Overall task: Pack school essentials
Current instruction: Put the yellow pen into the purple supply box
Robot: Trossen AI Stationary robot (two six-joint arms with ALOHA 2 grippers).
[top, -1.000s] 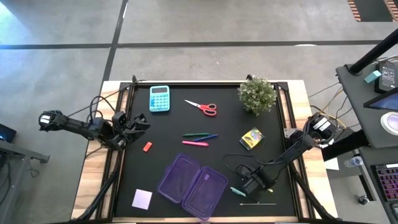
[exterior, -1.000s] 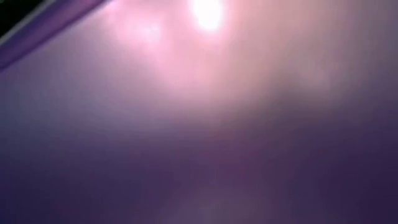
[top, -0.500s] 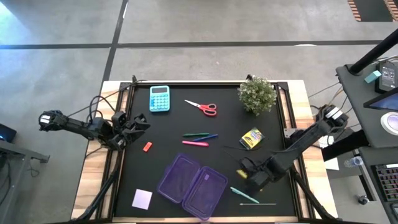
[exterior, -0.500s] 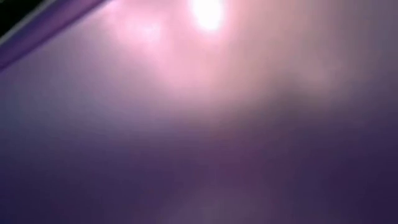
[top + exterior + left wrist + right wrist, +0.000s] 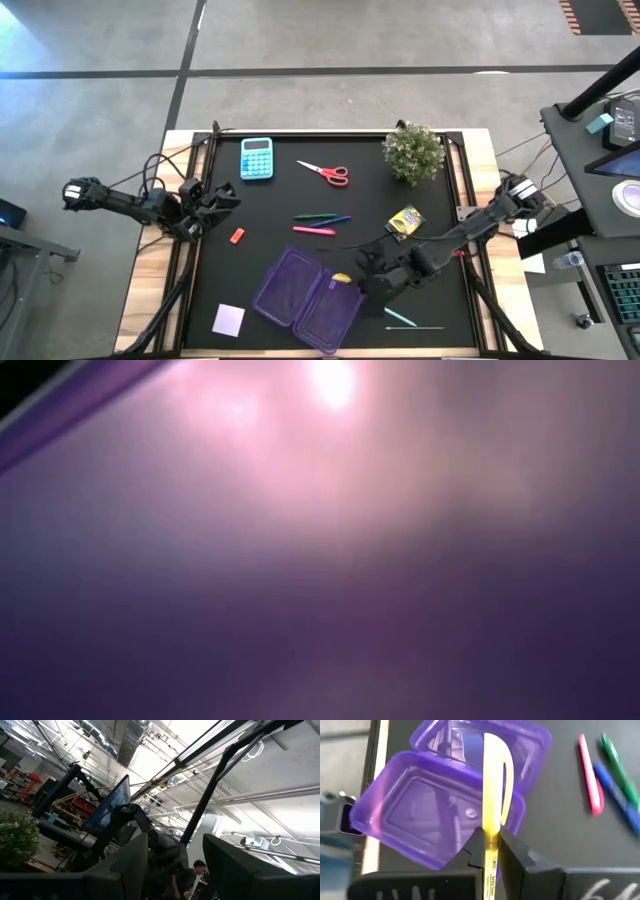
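My right gripper (image 5: 360, 281) (image 5: 490, 846) is shut on a yellow pen (image 5: 492, 785) (image 5: 343, 277) at the right rim of the open translucent purple case (image 5: 308, 295) (image 5: 445, 805). Green and blue pens (image 5: 322, 217) and a pink pen (image 5: 314, 230) lie flat mid-table. The red-handled scissors (image 5: 325, 173), yellow crayon box (image 5: 404, 222) and lilac note pad (image 5: 228, 319) lie flat too. A teal pen (image 5: 398, 316) lies near the near edge. My left gripper (image 5: 218, 198) (image 5: 175, 870) waits open at the table's left edge. My right gripper pinches the yellow pen's barrel (image 5: 490, 836) between its two fingers. The pen runs along the fingers and sticks out beyond their tips. Its clip end (image 5: 505, 775) hangs over the purple case, and the pen is lifted clear of the table.
A teal calculator (image 5: 256, 158) and a potted plant (image 5: 414, 150) stand along the far edge. A small red eraser (image 5: 237, 236) lies left of the pens. A purple blur (image 5: 320, 560) fills the low view. Bare black mat (image 5: 440, 200) shows right of the crayon box.
My right gripper has moved from the near right part of the table toward the left, up to the purple case, carrying the yellow pen with it. The teal pen stays on the mat where the gripper was.
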